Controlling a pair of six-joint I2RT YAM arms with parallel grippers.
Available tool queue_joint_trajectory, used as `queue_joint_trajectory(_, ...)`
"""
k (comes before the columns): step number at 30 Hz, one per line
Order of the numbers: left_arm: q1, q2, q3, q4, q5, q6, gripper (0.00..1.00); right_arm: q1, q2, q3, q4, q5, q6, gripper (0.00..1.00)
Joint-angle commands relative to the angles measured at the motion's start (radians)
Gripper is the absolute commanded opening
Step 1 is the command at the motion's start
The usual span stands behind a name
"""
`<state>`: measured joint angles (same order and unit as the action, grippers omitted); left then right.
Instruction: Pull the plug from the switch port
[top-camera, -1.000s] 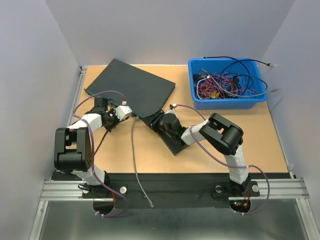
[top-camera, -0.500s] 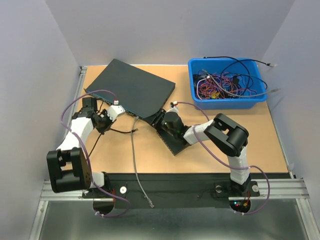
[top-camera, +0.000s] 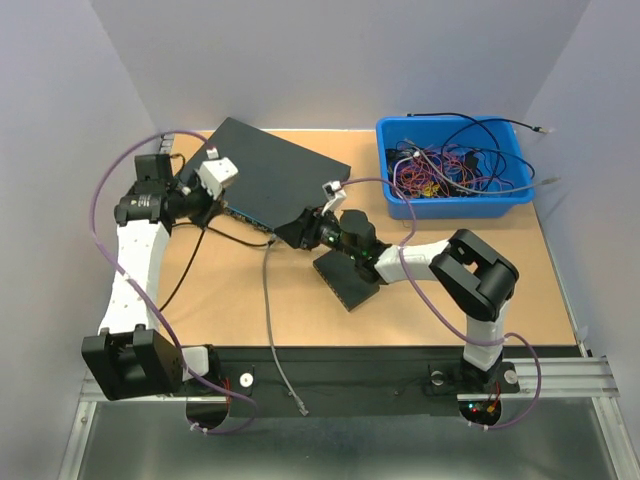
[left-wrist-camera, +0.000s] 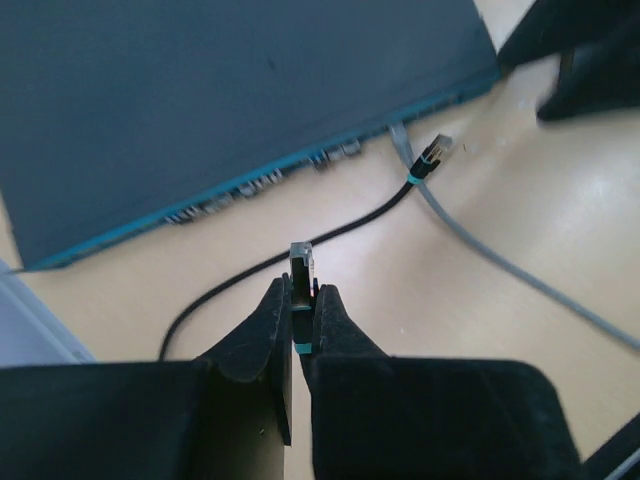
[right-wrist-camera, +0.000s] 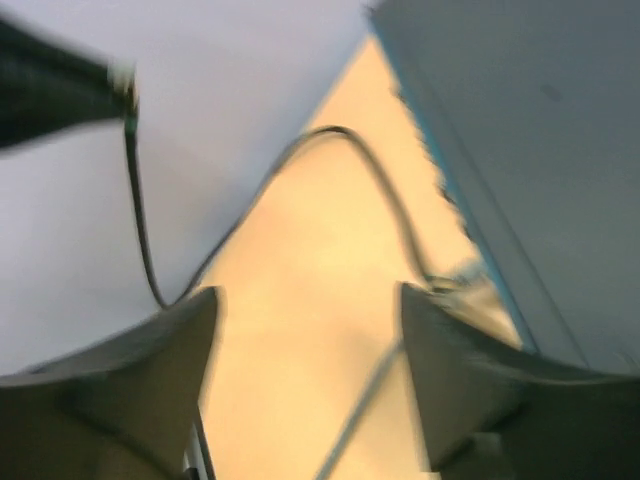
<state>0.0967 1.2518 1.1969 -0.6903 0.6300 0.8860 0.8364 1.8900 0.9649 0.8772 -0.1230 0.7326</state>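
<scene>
The dark flat switch (top-camera: 275, 178) lies at the back left, its row of ports (left-wrist-camera: 262, 184) facing me in the left wrist view. My left gripper (left-wrist-camera: 301, 300) is shut on a clear plug (left-wrist-camera: 301, 262) with a teal band, held in the air away from the ports. From above, the left gripper (top-camera: 203, 207) hangs off the switch's left front edge. A black cable (left-wrist-camera: 330, 232) runs to a second loose plug (left-wrist-camera: 432, 154) on the table. A grey cable (left-wrist-camera: 470, 245) enters a port near the switch's corner. My right gripper (top-camera: 285, 236) (right-wrist-camera: 310, 335) stands open by that front edge, holding nothing.
A small black flat box (top-camera: 345, 282) lies under the right forearm. At the back right is a blue bin (top-camera: 500, 205) full of tangled wires. The grey cable (top-camera: 272, 330) trails down over the table's near edge. The left side wall is close to the left arm.
The left arm rose, carrying the plug away from the switch's front. The right gripper opened wider and rose.
</scene>
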Motion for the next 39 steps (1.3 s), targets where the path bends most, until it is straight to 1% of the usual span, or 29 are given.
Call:
queue_joint_trajectory(1, 0.003, -0.028, 0.201, 0.054, 0.137, -0.183, 0.00, 0.044, 0.009, 0.112, 0.193, -0.158, -0.145, 0.83)
queue_joint_trajectory(2, 0.003, -0.026, 0.229, 0.076, 0.169, -0.214, 0.00, 0.055, 0.018, 0.180, 0.194, -0.155, -0.159, 0.97)
queue_joint_trajectory(3, 0.003, -0.023, 0.280, 0.090, 0.181, -0.273, 0.00, 0.075, 0.041, 0.213, 0.194, -0.149, -0.157, 0.99)
queue_joint_trajectory(6, 0.000, -0.026, 0.354, 0.139, 0.229, -0.361, 0.00, 0.105, 0.104, 0.359, 0.194, -0.165, -0.153, 1.00)
queue_joint_trajectory(8, -0.002, -0.028, 0.380, 0.159, 0.256, -0.389, 0.00, 0.118, 0.139, 0.458, 0.187, -0.165, -0.150, 1.00)
queue_joint_trajectory(10, -0.002, -0.026, 0.403, 0.170, 0.270, -0.412, 0.00, 0.128, 0.196, 0.517, 0.166, -0.156, -0.136, 1.00)
queue_joint_trajectory(12, -0.003, -0.029, 0.412, 0.189, 0.284, -0.444, 0.00, 0.138, 0.239, 0.610, 0.145, -0.188, -0.121, 1.00)
queue_joint_trajectory(15, -0.006, -0.035, 0.428, 0.219, 0.290, -0.484, 0.00, 0.164, 0.310, 0.693, 0.093, -0.205, -0.119, 1.00)
queue_joint_trajectory(17, -0.008, -0.035, 0.440, 0.233, 0.303, -0.496, 0.00, 0.177, 0.354, 0.767, 0.063, -0.202, -0.124, 0.98)
queue_joint_trajectory(18, -0.011, -0.035, 0.443, 0.236, 0.306, -0.510, 0.00, 0.185, 0.368, 0.788, 0.043, -0.198, -0.119, 0.90)
queue_joint_trajectory(19, -0.011, -0.038, 0.448, 0.242, 0.310, -0.513, 0.00, 0.187, 0.385, 0.825, 0.037, -0.204, -0.108, 0.78)
queue_joint_trajectory(20, -0.011, -0.040, 0.449, 0.245, 0.309, -0.519, 0.00, 0.187, 0.389, 0.834, 0.034, -0.204, -0.101, 0.61)
queue_joint_trajectory(21, -0.011, -0.040, 0.454, 0.245, 0.304, -0.518, 0.00, 0.185, 0.386, 0.836, 0.029, -0.190, -0.096, 0.40)
queue_joint_trajectory(22, -0.009, -0.043, 0.460, 0.245, 0.301, -0.515, 0.00, 0.187, 0.379, 0.830, 0.028, -0.175, -0.093, 0.03)
queue_joint_trajectory(23, -0.011, -0.045, 0.464, 0.239, 0.300, -0.512, 0.00, 0.187, 0.367, 0.799, 0.028, -0.158, -0.101, 0.00)
queue_joint_trajectory(26, -0.011, -0.042, 0.497, 0.201, 0.289, -0.480, 0.00, 0.185, 0.296, 0.750, 0.022, -0.100, -0.146, 0.00)
queue_joint_trajectory(27, -0.009, -0.042, 0.504, 0.192, 0.284, -0.467, 0.00, 0.181, 0.253, 0.730, 0.008, -0.066, -0.188, 0.00)
queue_joint_trajectory(28, -0.011, -0.040, 0.519, 0.167, 0.277, -0.443, 0.10, 0.172, 0.235, 0.730, -0.006, -0.057, -0.208, 0.00)
queue_joint_trajectory(29, -0.011, -0.040, 0.527, 0.158, 0.269, -0.431, 0.44, 0.147, 0.219, 0.762, -0.027, -0.049, -0.240, 0.01)
queue_joint_trajectory(30, -0.011, -0.040, 0.533, 0.149, 0.263, -0.423, 0.57, 0.127, 0.201, 0.790, -0.056, -0.049, -0.254, 0.01)
queue_joint_trajectory(31, -0.011, -0.046, 0.546, 0.143, 0.234, -0.420, 0.98, 0.107, 0.173, 0.825, -0.132, -0.052, -0.287, 0.01)
queue_joint_trajectory(32, -0.009, -0.049, 0.550, 0.143, 0.218, -0.420, 0.99, 0.084, 0.156, 0.863, -0.171, -0.056, -0.304, 0.00)
queue_joint_trajectory(33, -0.011, -0.051, 0.558, 0.138, 0.202, -0.415, 0.99, 0.031, 0.141, 0.898, -0.205, -0.055, -0.317, 0.00)
queue_joint_trajectory(34, -0.009, -0.057, 0.576, 0.124, 0.183, -0.407, 0.99, -0.002, 0.098, 0.955, -0.258, -0.047, -0.332, 0.00)
queue_joint_trajectory(35, -0.011, -0.057, 0.586, 0.117, 0.148, -0.398, 0.99, -0.032, 0.077, 0.975, -0.279, -0.031, -0.369, 0.01)
queue_joint_trajectory(36, -0.011, -0.058, 0.595, 0.107, 0.131, -0.389, 0.99, -0.092, 0.052, 0.991, -0.311, 0.012, -0.389, 0.01)
queue_joint_trajectory(39, -0.011, -0.057, 0.627, 0.068, 0.083, -0.360, 0.99, -0.196, -0.076, 1.003, -0.327, 0.117, -0.496, 0.01)
